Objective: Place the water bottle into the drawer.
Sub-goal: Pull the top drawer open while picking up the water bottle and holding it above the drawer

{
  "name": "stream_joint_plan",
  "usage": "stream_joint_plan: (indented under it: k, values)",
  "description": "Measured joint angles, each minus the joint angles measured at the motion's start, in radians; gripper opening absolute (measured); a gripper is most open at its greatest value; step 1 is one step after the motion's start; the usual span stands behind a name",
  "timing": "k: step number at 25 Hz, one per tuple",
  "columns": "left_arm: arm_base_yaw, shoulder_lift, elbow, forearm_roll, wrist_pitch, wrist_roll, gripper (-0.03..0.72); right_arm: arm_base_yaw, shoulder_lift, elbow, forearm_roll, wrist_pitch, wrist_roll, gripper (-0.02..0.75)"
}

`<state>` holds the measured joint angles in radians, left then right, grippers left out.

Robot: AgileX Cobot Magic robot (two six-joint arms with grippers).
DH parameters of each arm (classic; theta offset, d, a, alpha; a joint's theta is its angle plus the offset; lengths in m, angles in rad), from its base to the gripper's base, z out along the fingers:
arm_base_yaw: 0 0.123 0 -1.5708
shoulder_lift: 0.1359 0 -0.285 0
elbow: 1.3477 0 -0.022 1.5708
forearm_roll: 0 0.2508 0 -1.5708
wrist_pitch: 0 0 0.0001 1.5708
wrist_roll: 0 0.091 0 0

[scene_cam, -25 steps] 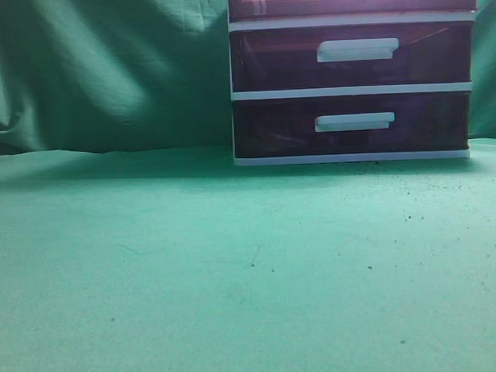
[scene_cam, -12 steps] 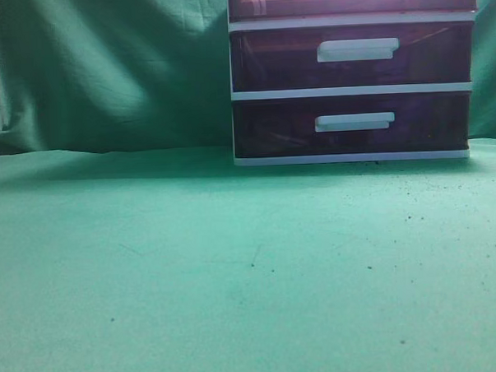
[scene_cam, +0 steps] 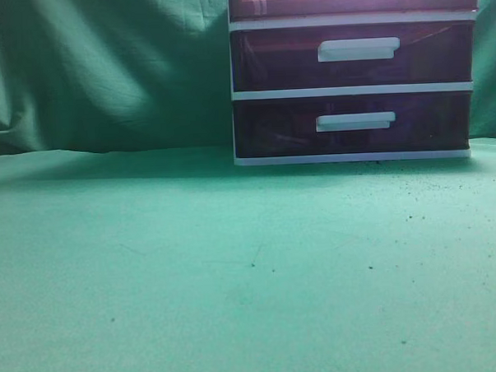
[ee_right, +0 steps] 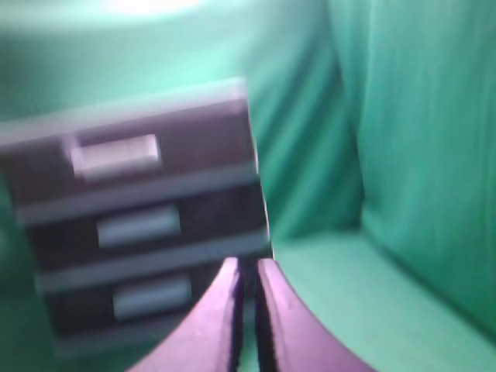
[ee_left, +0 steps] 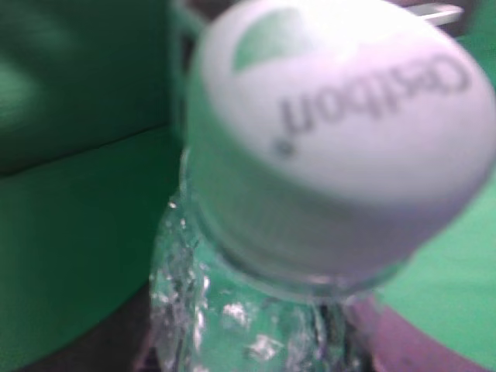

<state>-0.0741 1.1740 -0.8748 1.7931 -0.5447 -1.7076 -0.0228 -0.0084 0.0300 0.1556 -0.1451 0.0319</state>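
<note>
The water bottle [ee_left: 232, 325] is clear and crinkled, with a white printed cap [ee_left: 333, 139] that fills the left wrist view. My left gripper [ee_left: 263, 353] is shut on the bottle's body, and its fingers show only at the bottom edge. The drawer [scene_cam: 289, 1] is the top one of the white-framed unit and is cut off by the top of the exterior view. In the blurred right wrist view the drawer [ee_right: 201, 139] has a dark front in line with the two below. My right gripper [ee_right: 248, 267] is shut and empty, in the air in front of the unit. Neither arm shows in the exterior view.
Two like drawers [scene_cam: 349, 58] [scene_cam: 352, 124] with white bar handles sit below the top one. The unit stands at the back right of a green cloth-covered table [scene_cam: 235, 269], and a green curtain [scene_cam: 103, 69] hangs behind it.
Half a second ago a shiny object glinted at the far left edge of the exterior view. It is out of that view now. The drawer unit has not moved.
</note>
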Motion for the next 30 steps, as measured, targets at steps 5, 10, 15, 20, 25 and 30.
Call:
stream_joint_plan:
  k: [5, 10, 15, 20, 25, 30]
  values:
    - [-0.077, -0.005, -0.052, 0.015, -0.033, -0.051, 0.282, 0.0, 0.056, -0.147, 0.0, 0.113, -0.028, 0.05]
    - [-0.09, -0.005, -0.054, 0.015, -0.031, -0.057, 0.282, 0.0, 0.304, -0.375, -0.004, 0.337, -0.076, 0.05]
    - [-0.09, -0.005, -0.054, 0.015, -0.038, -0.059, 0.282, 0.0, 0.615, -0.572, -0.004, 0.494, -0.205, 0.05]
    - [-0.09, -0.005, -0.054, 0.015, -0.046, -0.059, 0.282, 0.066, 0.861, -0.772, -0.004, 0.51, -0.543, 0.05]
    - [-0.09, -0.005, -0.054, 0.015, -0.059, -0.059, 0.282, 0.186, 1.092, -0.929, -0.004, 0.395, -0.982, 0.05]
    - [-0.092, -0.005, -0.054, 0.015, -0.061, -0.06, 0.282, 0.234, 1.304, -0.99, -0.006, 0.077, -1.236, 0.164]
